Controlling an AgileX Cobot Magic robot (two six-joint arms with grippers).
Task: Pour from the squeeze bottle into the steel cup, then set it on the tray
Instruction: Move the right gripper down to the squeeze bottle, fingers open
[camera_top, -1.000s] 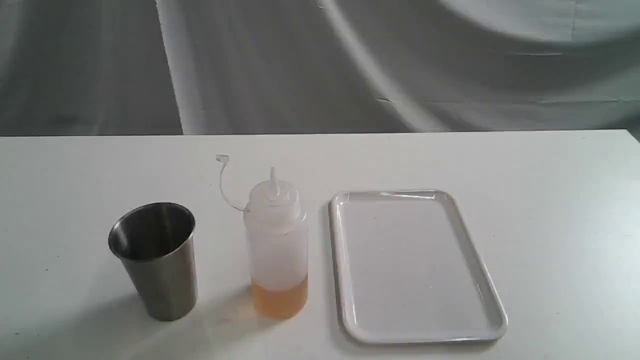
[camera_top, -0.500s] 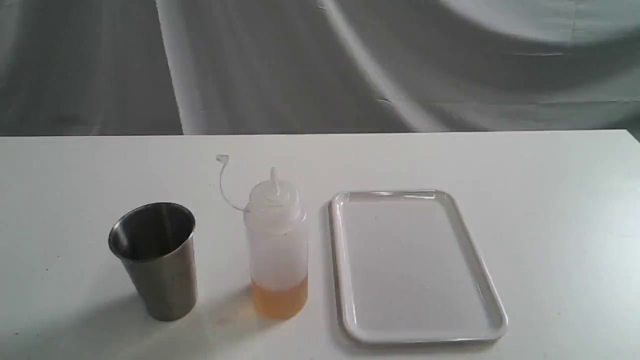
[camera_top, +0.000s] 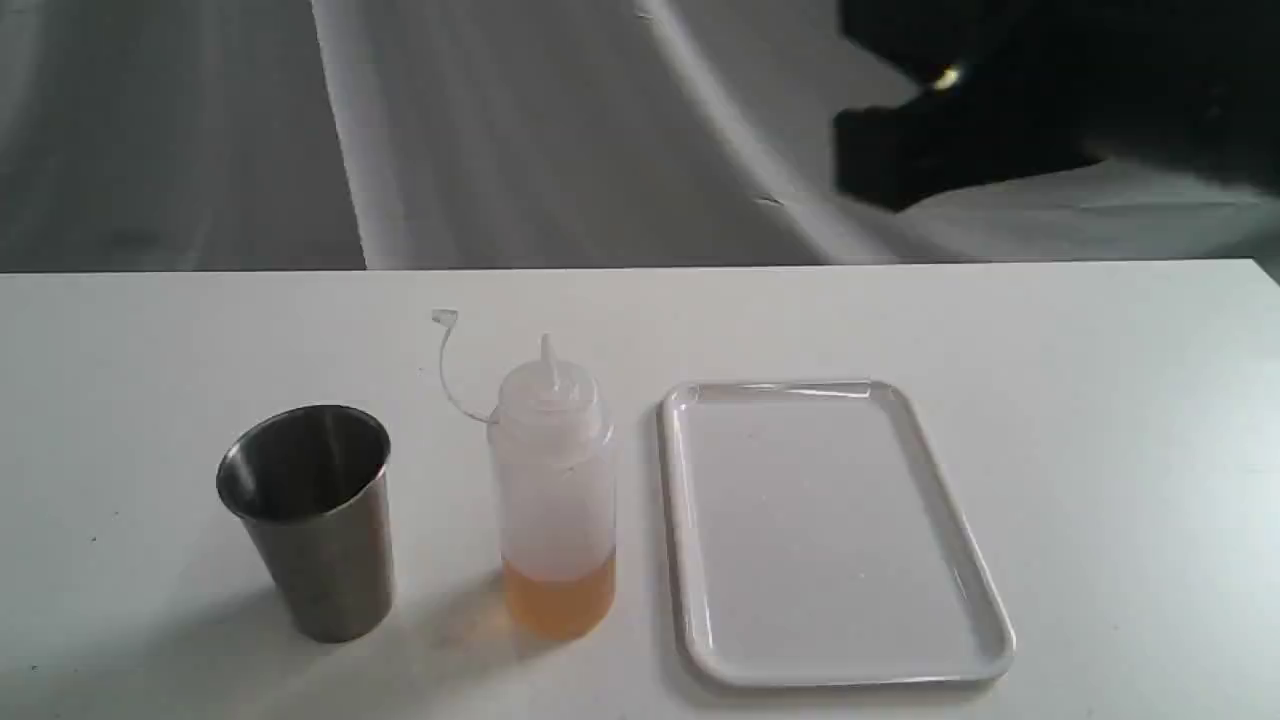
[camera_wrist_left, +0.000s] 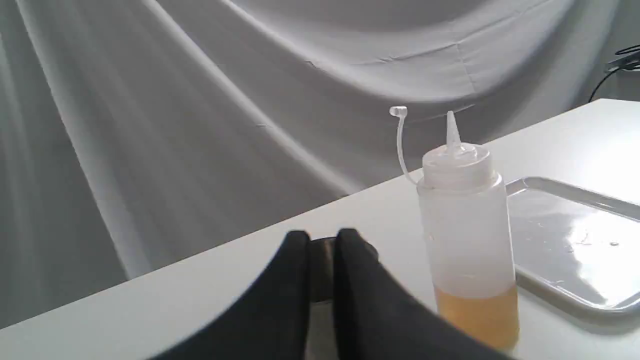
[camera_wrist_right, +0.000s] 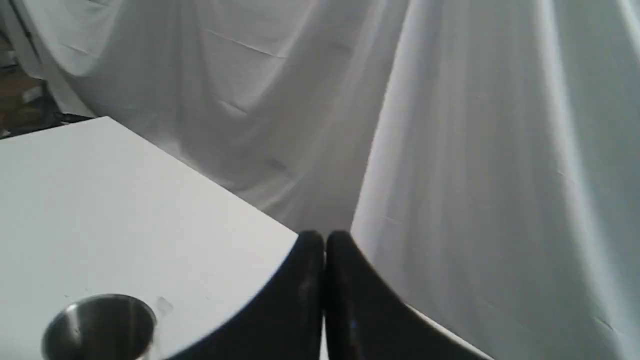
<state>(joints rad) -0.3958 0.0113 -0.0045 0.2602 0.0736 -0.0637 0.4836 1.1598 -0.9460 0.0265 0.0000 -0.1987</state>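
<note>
The squeeze bottle (camera_top: 553, 480) stands upright on the table (camera_top: 1100, 400) with amber liquid low inside. It is between the steel cup (camera_top: 330, 570) on the left and the tray (camera_top: 830, 530) on the right, touching neither. The left gripper (camera_wrist_left: 320, 240) has its jaws a narrow slit apart and holds nothing. The right gripper (camera_wrist_right: 324, 240) has its jaws pressed together and holds nothing.

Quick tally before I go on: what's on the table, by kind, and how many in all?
squeeze bottle: 1
steel cup: 1
tray: 1
Total: 3
</note>
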